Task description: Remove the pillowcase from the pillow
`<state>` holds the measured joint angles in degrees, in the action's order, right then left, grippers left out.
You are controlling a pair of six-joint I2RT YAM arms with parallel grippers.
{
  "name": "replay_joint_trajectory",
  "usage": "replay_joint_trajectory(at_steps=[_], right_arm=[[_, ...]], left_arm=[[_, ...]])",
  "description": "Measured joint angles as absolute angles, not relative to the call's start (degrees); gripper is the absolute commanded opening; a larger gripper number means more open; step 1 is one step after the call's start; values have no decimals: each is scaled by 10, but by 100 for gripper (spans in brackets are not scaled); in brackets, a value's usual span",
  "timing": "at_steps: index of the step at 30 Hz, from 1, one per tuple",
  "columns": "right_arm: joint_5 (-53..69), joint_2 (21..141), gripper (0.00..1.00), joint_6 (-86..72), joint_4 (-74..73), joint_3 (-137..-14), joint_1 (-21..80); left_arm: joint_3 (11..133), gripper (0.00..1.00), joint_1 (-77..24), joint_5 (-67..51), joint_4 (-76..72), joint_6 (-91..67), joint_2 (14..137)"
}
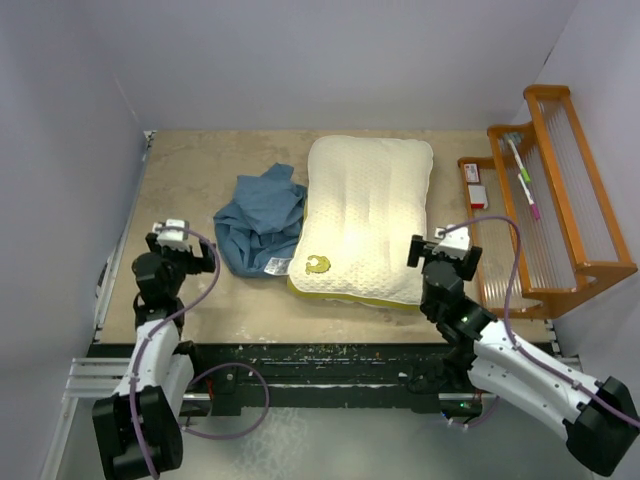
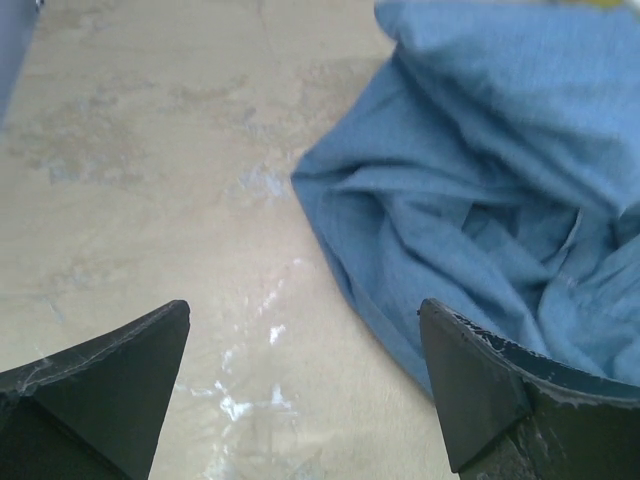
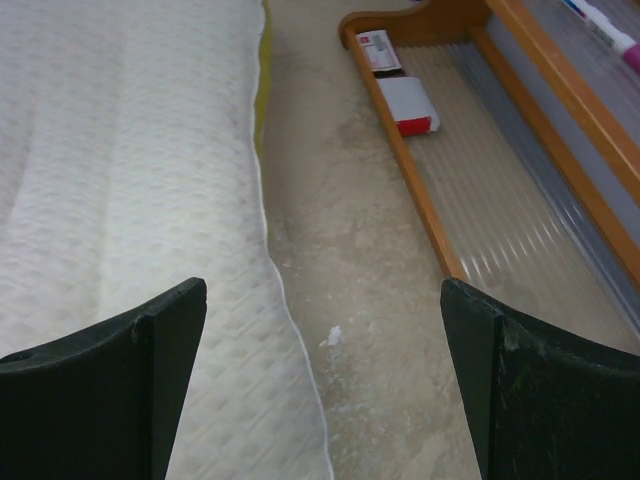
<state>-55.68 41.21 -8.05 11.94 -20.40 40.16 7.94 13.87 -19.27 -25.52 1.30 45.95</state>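
Note:
The cream quilted pillow (image 1: 365, 220) lies bare in the middle of the table, its yellow emblem near the front left corner. It fills the left of the right wrist view (image 3: 120, 200). The slate-blue pillowcase (image 1: 258, 222) lies crumpled beside the pillow's left side, with a small white tag at its front edge. It fills the right of the left wrist view (image 2: 490, 190). My left gripper (image 1: 178, 240) is open and empty, left of the pillowcase (image 2: 305, 375). My right gripper (image 1: 445, 250) is open and empty at the pillow's right front corner (image 3: 325, 370).
An orange wooden rack (image 1: 545, 215) stands at the right edge of the table, holding a red and white box (image 3: 408, 105) and pink and green pens (image 1: 525, 180). White walls close in the left, back and right. The tan tabletop (image 1: 190, 180) shows scuff marks.

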Motion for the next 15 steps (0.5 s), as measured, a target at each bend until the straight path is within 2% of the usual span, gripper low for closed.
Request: replay_joint_trajectory(at_steps=[6, 11, 15], right_arm=[[-674, 317, 100, -131, 219, -117, 389], [-724, 319, 100, -150, 259, -111, 380], [-718, 331, 100, -120, 275, -111, 378]], left_arm=[[212, 99, 139, -198, -148, -4, 448], [159, 99, 139, -206, -104, 11, 376], [96, 99, 138, -209, -63, 13, 302]])
